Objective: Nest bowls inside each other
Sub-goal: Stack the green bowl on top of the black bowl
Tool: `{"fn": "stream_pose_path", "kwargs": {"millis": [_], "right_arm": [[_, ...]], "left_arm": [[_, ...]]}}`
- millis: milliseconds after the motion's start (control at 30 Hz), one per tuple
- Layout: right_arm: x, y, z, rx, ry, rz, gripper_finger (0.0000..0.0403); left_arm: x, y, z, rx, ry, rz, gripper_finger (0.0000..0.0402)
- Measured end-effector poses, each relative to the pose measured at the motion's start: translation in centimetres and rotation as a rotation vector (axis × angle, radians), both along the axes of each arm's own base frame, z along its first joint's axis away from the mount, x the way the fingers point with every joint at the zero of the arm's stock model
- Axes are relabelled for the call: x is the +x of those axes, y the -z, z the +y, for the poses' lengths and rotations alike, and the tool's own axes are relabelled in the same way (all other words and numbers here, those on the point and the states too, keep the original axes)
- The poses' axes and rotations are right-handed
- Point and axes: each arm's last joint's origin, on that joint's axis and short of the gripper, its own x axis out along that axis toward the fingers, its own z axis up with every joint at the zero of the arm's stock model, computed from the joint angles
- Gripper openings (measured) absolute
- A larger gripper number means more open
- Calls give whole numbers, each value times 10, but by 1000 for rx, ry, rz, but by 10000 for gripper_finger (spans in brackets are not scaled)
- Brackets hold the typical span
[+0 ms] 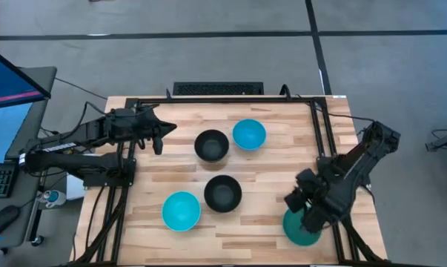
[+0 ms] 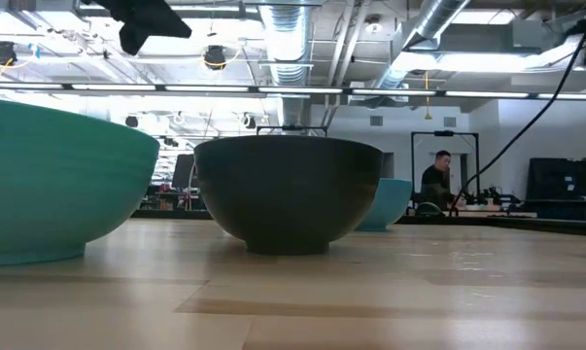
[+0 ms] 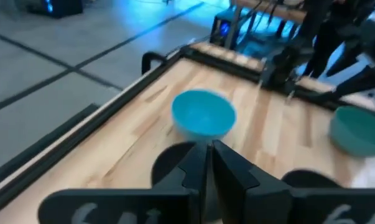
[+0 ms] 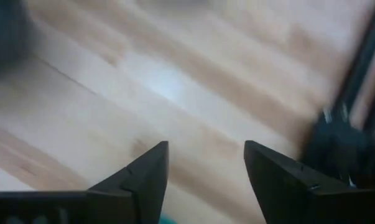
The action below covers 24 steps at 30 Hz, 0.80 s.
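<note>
Five bowls stand upright on their bases on the wooden table. The high view shows a black bowl [image 1: 211, 145] and a cyan bowl [image 1: 248, 135] toward the far side. Nearer lie a second black bowl [image 1: 222, 193] and a second cyan bowl [image 1: 181, 211]. A teal bowl [image 1: 301, 227] stands at the near right. My left gripper [image 1: 161, 134] hovers shut, left of the far black bowl [image 3: 171, 163], with the far cyan bowl [image 3: 203, 114] beyond it. My right gripper [image 4: 206, 163] is open well above the bare wood beyond the teal bowl's far rim and touches nothing.
A black metal frame [image 1: 316, 122] runs along the table's far and side edges. A monitor and keyboard [image 1: 1, 96] stand off the table's left. Bare wood lies between the bowls and along the near edge. A person [image 2: 434, 180] sits far off in the room.
</note>
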Motion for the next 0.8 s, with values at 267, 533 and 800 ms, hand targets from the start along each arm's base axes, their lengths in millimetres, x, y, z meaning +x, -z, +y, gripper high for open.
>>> {"fn": "stream_pose_path", "kwargs": {"millis": [267, 533, 800], "right_arm": [[27, -48, -41, 53, 39, -225, 192], [36, -92, -72, 334, 29, -519, 159], [18, -90, -84, 572, -183, -199, 162]], "left_arm": [[2, -1, -7, -104, 48, -41, 14], [11, -3, -19, -137, 119, -82, 14], [28, 3, -27, -151, 170, -48, 14]]}}
